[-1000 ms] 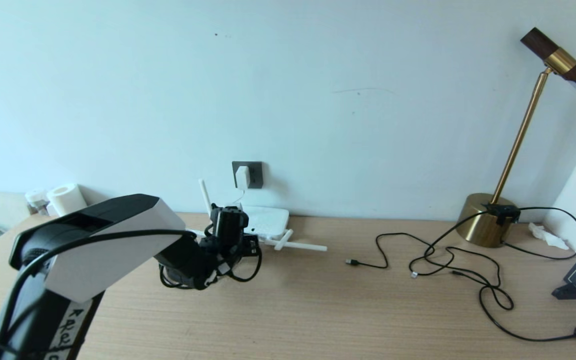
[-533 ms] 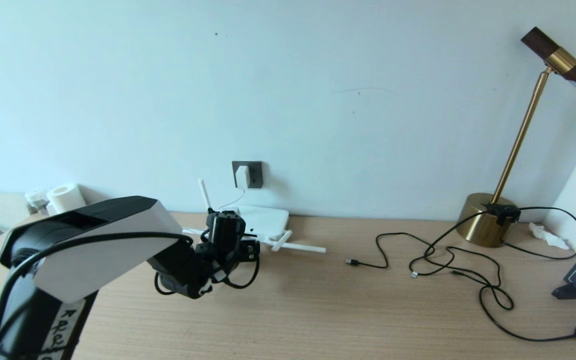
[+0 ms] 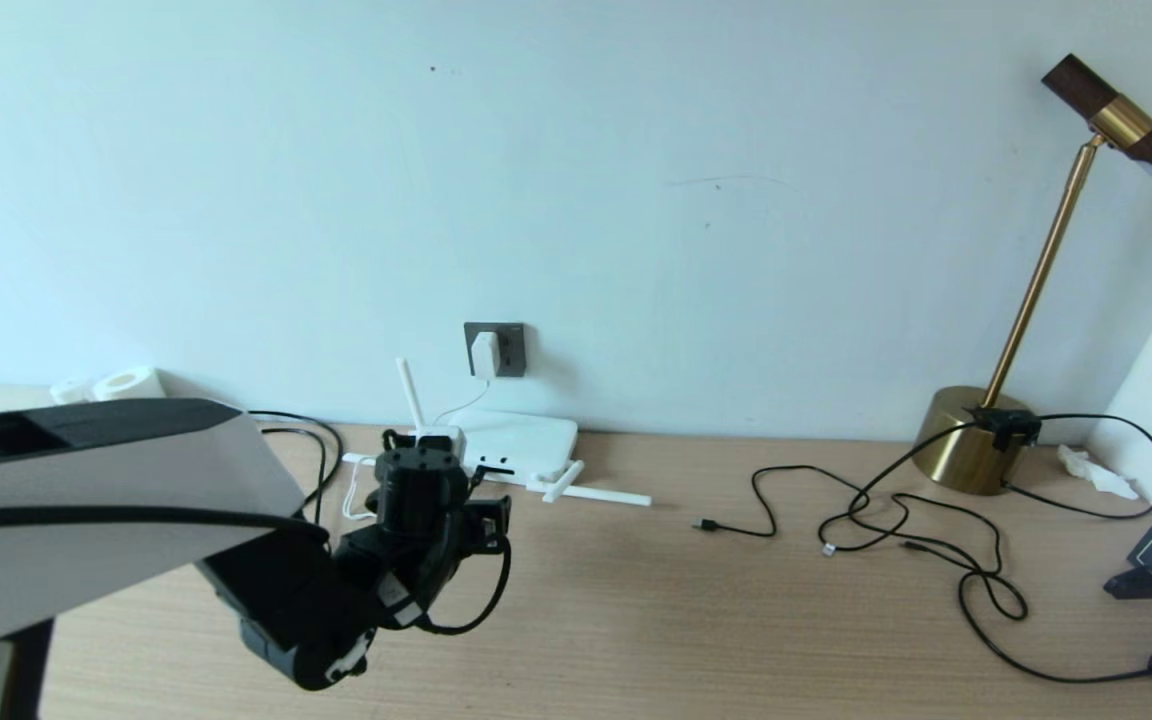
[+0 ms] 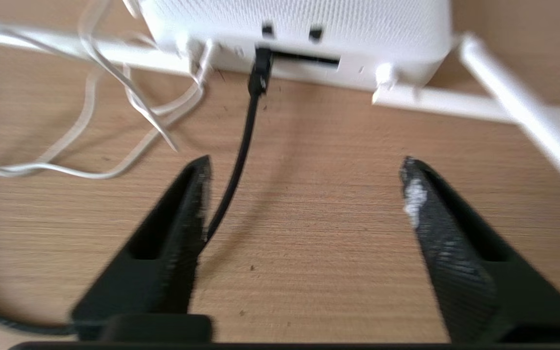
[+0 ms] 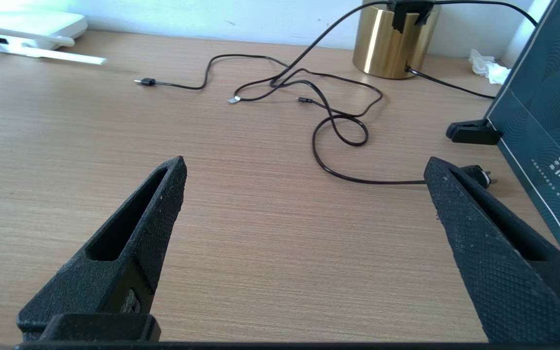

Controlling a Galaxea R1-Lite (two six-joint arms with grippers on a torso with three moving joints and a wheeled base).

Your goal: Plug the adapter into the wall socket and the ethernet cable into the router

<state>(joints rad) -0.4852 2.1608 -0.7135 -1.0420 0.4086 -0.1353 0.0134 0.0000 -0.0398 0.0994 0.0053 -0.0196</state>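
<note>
On the wooden tabletop (image 3: 636, 600) I see my left tool (image 4: 304, 194) spread before the router (image 4: 299, 29), ethernet cable (image 4: 241, 146) plugged in (right tool (image 5: 304, 194) spread too).

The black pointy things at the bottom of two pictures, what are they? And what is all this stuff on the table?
Those are a robot's fingers. It has two arms, each with a camera behind its pincer, plus one camera on its head.

In the head picture, the left gripper hangs over the wooden table, open and holding nothing. Its own camera looks at the flat white router box with stick antennas, where the thick black ethernet cable is plugged into the front. On the wall, the small white adapter sits in the dark grey wall socket.

The right gripper hangs open over bare table. Beyond it lie thin black cables and a brass lamp base.
</note>
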